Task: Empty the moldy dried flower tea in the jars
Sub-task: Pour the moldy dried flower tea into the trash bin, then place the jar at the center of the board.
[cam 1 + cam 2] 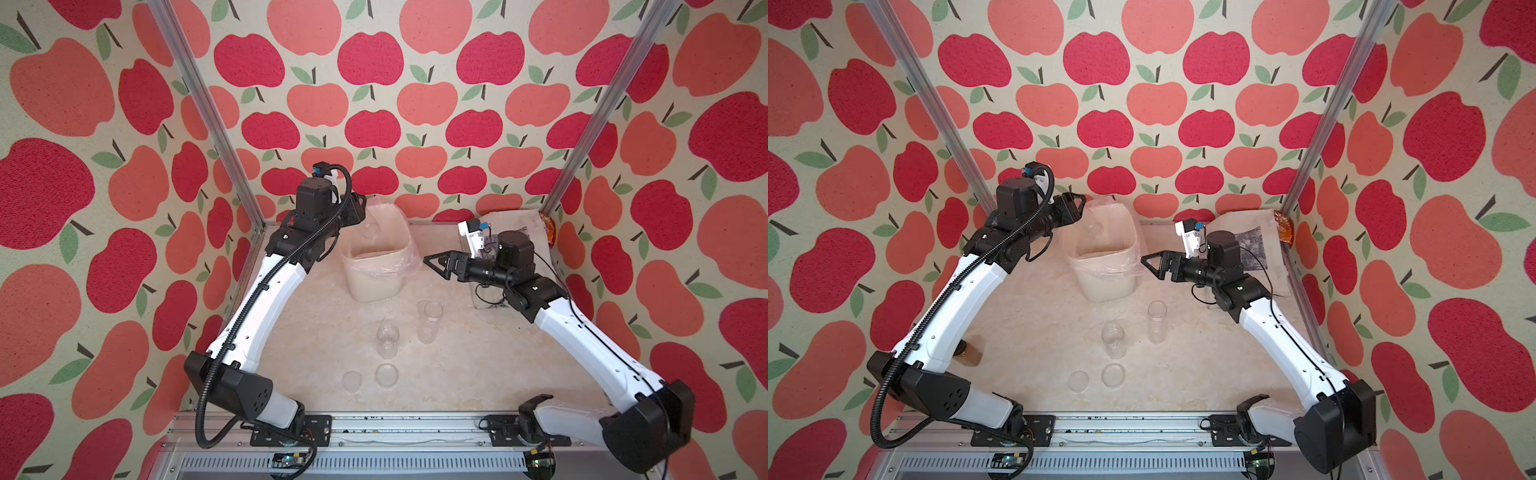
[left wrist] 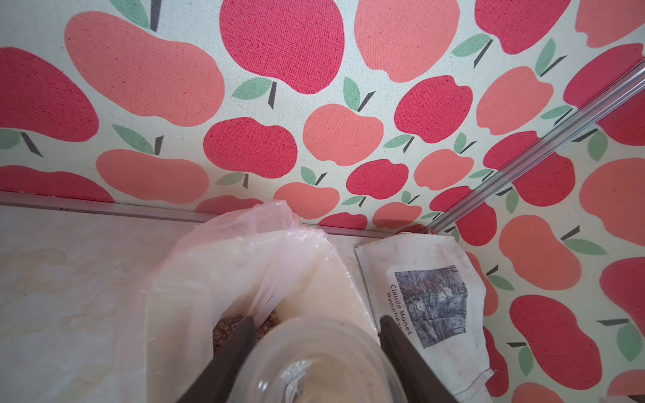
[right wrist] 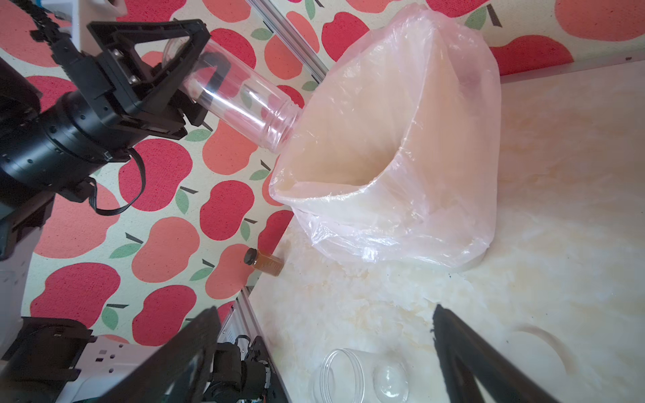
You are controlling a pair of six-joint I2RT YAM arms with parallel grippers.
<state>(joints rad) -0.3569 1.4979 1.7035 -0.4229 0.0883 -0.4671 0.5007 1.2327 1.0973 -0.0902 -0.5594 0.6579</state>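
The cream marbled table (image 1: 457,374) carried, toward its far edge, a cream waste bin (image 1: 374,286) fitted with a thin plastic liner (image 3: 349,240) whose film spilled over the rim. A white cloth bag (image 2: 436,279), printed with a grey picture and the words "Claude Monet Nymphéas", lay in the far right corner, behind the right arm in both top views. The left gripper (image 3: 206,52) was clamped on the base end of a clear jar (image 3: 244,94), holding it lidless and tilted, mouth downward, at the liner's edge on the bin's left side; whether mouth and film touched could not be told. This jar looked clear along its whole length. The right gripper (image 1: 430,261) hovered just right of the bin, jaws spread wide with nothing between them. Two more lidless jars stood upright in front of the bin: a farther jar (image 1: 430,322) and a nearer jar (image 1: 387,340), close together but apart. A clear lid (image 1: 386,375) lay flat just in front of the nearer jar, with a second lid (image 1: 352,381) beside it. A small amber bottle (image 3: 267,263) with a black cap sat at the table's left edge. The dried flower tea (image 2: 230,326), brown-pink crumbly bits, lay inside the lined bin, seen in the left wrist view past the gripper's fingers (image 2: 241,342).
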